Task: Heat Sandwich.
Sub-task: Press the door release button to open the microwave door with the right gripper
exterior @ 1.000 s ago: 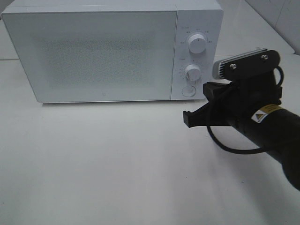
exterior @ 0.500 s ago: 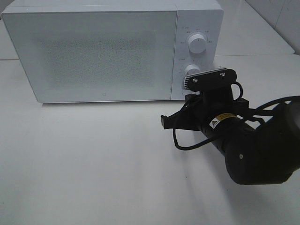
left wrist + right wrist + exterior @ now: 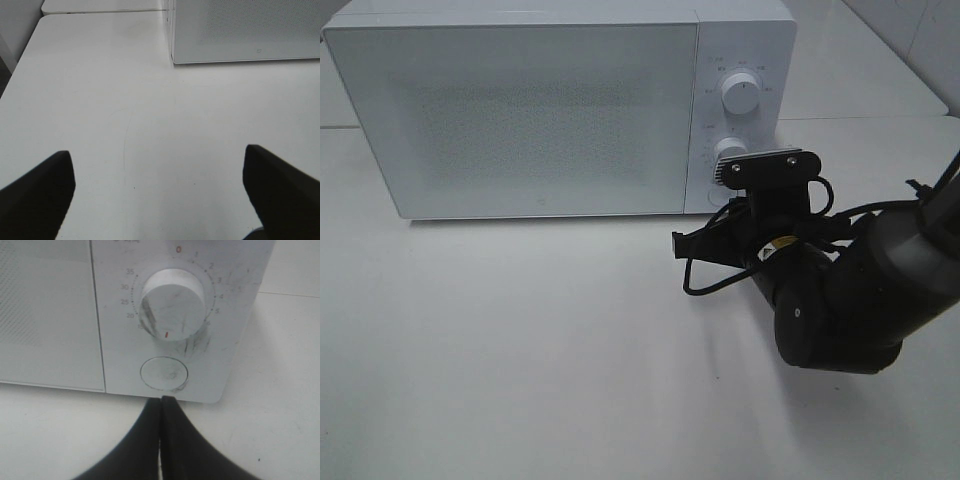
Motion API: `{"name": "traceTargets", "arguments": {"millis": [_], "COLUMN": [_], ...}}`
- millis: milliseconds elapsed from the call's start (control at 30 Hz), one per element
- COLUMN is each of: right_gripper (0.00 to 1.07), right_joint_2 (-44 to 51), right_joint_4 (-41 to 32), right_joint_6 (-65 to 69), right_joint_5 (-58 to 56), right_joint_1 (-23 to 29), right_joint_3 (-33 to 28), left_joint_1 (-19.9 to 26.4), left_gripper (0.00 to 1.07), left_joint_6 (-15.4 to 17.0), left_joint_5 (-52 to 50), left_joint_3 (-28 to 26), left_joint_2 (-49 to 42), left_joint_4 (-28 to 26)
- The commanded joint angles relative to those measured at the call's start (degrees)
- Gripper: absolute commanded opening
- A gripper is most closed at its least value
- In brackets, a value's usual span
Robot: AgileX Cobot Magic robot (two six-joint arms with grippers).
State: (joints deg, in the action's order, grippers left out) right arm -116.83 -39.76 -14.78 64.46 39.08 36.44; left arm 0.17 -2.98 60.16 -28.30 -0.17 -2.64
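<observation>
I see the white box-shaped microwave oven standing at the back of the flat white desk. Its wide door is on the left and its narrow control panel on the right. On that panel the upper round dial sits above the lower round dial, and the flat round button lies under the lower dial, near the panel's bottom edge. My right arm's black claw is over the desk in front of the panel, with its tips just before the button. I cannot tell whether they touch the oven. My left arm's black claw is over the desk, before the oven's left front corner and well apart from it.
</observation>
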Motion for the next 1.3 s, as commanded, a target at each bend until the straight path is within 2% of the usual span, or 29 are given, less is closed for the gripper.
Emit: {"name": "traceTargets", "arguments": {"millis": [33,233,567,933,1300], "right_gripper": [0.0,0.0,0.01,0.02,0.0], "right_joint_2": [-0.5,-3.1,-7.0,-7.2,-8.9], "right_joint_4": [1.6,3.8,2.8,3.3,4.7], "right_joint_6": [0.7,1.9,1.8,2.1,2.0], "right_joint_5": [0.1,-1.0,-2.5,-3.8,-3.8], "right_joint_1": [-1.3,-1.8,-1.8,-5.7,-5.7], "right_joint_3": [1.1,4.1,9.2,10.2,12.2], "left_joint_1": [0.0,0.0,0.0,0.0,0.0], "left_gripper": [0.84,0.84,0.84,0.84,0.84], "left_joint_6": [0.1,0.1,0.1,0.1,0.1], "left_joint_5": [-0.7,-0.7,-0.7,-0.7,-0.7], "left_joint_3": [0.2,0.2,0.2,0.2,0.2], "left_joint_2": [-1.1,-1.1,-1.1,-1.1,-1.1], "left_joint_4": [-0.3,-0.3,-0.3,-0.2,-0.2]}}
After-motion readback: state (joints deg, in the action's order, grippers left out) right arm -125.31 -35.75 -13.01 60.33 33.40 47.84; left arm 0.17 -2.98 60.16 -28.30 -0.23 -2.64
